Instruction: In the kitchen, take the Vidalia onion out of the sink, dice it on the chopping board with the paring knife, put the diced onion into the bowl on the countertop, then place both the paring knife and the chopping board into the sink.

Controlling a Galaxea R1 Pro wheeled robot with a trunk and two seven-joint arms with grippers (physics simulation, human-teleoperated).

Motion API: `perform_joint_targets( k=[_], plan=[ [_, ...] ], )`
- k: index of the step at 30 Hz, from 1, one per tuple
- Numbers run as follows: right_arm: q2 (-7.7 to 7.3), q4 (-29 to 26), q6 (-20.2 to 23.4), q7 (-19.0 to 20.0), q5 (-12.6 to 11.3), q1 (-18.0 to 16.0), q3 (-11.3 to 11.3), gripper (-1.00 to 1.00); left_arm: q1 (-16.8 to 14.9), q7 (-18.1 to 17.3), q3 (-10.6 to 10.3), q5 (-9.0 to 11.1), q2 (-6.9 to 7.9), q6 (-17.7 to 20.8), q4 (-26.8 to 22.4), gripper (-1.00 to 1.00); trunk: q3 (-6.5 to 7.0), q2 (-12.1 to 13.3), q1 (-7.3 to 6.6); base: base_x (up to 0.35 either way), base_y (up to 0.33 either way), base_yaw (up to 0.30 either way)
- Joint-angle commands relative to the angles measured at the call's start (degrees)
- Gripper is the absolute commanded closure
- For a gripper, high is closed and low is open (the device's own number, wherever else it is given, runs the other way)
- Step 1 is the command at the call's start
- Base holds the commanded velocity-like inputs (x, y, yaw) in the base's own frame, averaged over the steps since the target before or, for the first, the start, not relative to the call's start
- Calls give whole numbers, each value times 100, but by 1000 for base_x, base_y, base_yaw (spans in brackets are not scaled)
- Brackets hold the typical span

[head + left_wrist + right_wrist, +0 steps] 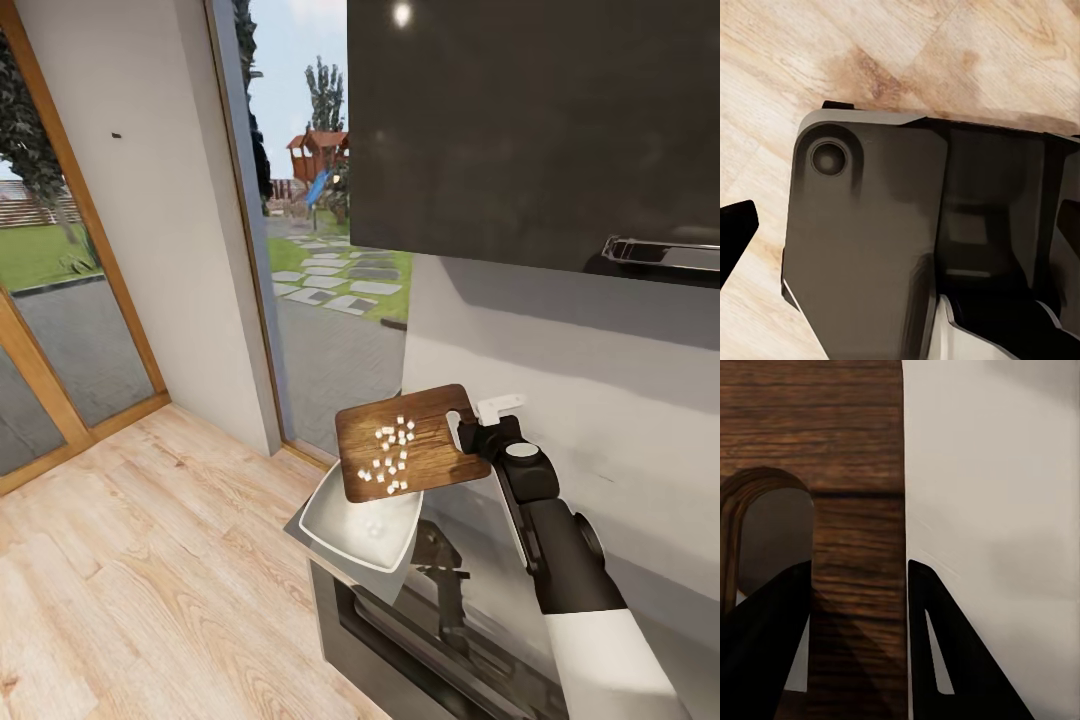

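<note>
My right gripper is shut on the handle end of the chopping board, holding it in the air, tilted down over the bowl. Several white diced onion pieces lie on the board, and a few are in the bowl. The white square bowl sits at the end of the grey countertop. In the right wrist view the gripper straddles the board beside its slot hole. My left gripper hangs low over the floor, both fingertips showing. The sink and paring knife are out of view.
A dark wall cabinet with a chrome handle hangs just above the board. An oven with a dark glass door lies under the countertop. Left of it are wooden floor and a tall glass door. My own dark base is below the left wrist.
</note>
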Motion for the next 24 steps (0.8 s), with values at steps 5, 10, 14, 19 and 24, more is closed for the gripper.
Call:
perform_joint_targets(
  k=[5,10,14,19,24],
  plan=[
    [1,-7,30,43,61,-6,-1,100,-4,-6,24,36,-4,-18,3,-100,-12,-12,3,0,0,0],
    [1,-7,30,44,62,-6,-1,100,-4,-6,24,36,-4,-17,3,-100,-12,-12,3,0,0,0],
    [1,-7,30,43,62,-6,-1,100,-4,-6,24,37,-4,-19,3,-100,-12,-12,3,0,0,0],
    [1,-7,-115,45,60,-6,-1,100,-4,-6,24,37,-4,-19,3,-100,-12,-12,3,0,0,0],
    [1,-7,-337,44,61,-1,-1,100,-4,-6,24,36,-4,-16,3,-100,-12,-12,3,0,0,0]
  ],
)
